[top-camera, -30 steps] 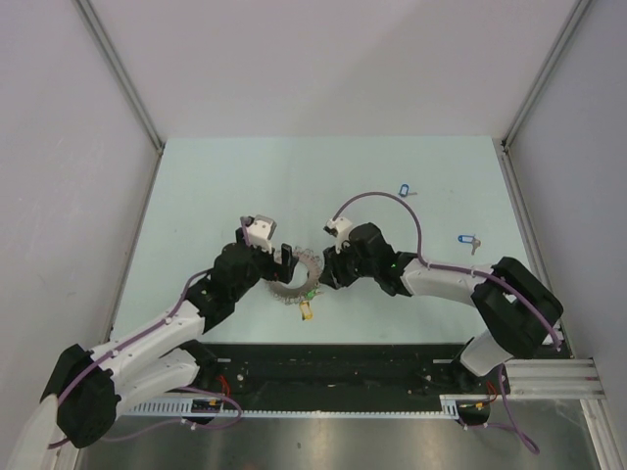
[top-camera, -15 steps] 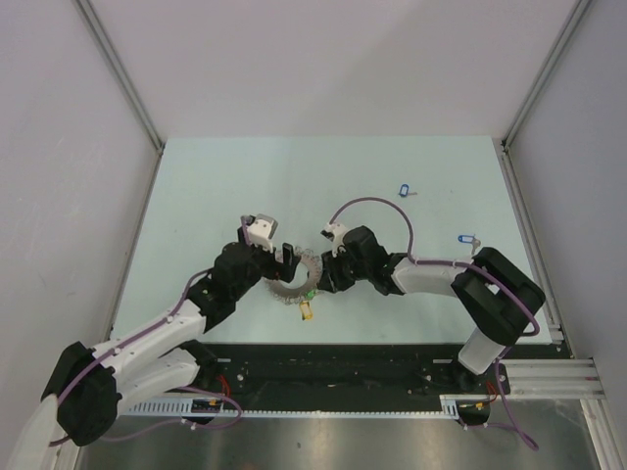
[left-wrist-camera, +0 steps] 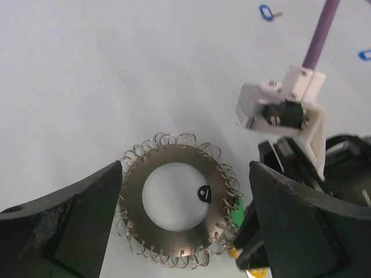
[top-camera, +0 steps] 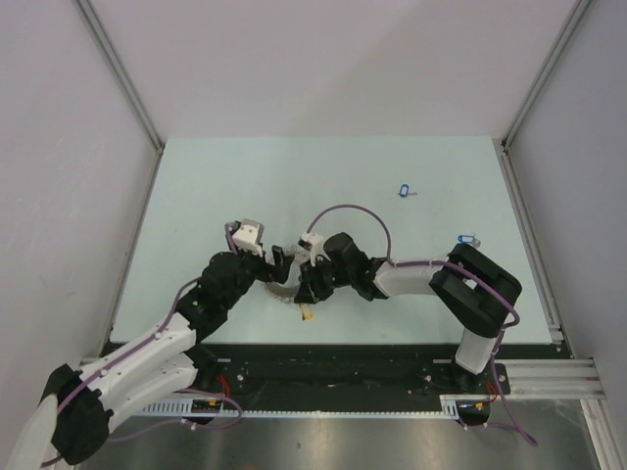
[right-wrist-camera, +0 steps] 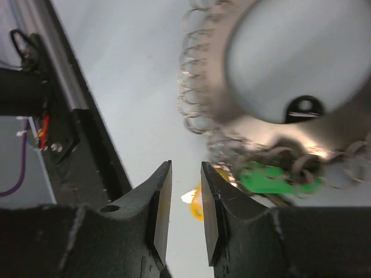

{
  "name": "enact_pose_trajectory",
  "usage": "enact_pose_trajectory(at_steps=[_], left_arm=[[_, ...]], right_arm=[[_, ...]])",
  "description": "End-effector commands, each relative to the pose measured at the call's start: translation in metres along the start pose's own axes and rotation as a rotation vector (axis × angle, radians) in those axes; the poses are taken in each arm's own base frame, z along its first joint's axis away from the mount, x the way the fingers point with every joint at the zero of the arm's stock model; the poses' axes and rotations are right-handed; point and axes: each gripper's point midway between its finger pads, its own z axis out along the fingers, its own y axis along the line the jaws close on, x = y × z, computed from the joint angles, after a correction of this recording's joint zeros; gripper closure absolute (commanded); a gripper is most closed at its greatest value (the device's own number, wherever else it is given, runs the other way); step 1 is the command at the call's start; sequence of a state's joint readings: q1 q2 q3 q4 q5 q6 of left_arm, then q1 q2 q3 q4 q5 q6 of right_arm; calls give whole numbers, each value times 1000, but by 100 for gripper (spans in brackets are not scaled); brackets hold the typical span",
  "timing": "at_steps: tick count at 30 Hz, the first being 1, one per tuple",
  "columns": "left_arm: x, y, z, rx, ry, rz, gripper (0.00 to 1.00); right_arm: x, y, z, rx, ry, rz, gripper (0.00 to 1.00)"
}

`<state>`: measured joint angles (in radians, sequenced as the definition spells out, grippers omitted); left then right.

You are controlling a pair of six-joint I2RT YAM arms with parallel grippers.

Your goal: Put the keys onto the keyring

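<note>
The keyring, a flat silver ring fringed with small wire loops, lies on the table. It carries black, green and yellow tags. My left gripper is open and hangs above the ring, one finger on each side of it. My right gripper is at the ring's right near edge. In the right wrist view its jaws stand a narrow gap apart with nothing between them, beside the yellow tag. Two blue-tagged keys lie loose far right.
The black rail runs along the table's near edge, close under my right gripper. The right arm's purple cable and white camera mount stand just right of the ring. Walls close in the table's sides.
The right arm has shifted left and a little nearer. The right gripper has swung down to the ring's near right edge, and the ring has stayed where it was.
</note>
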<state>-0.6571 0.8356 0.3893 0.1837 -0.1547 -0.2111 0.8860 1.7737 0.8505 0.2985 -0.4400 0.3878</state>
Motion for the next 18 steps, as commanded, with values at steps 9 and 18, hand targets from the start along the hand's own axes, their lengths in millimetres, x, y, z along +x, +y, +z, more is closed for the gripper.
enact_pose_trajectory(at_steps=[9, 18], left_arm=[[-29, 12, -16, -66, -170, -82, 5], [-17, -5, 1, 12, -69, -45, 5]], right_arm=[[-63, -12, -34, 107, -140, -142, 60], [-65, -62, -34, 192, -111, -281, 60]])
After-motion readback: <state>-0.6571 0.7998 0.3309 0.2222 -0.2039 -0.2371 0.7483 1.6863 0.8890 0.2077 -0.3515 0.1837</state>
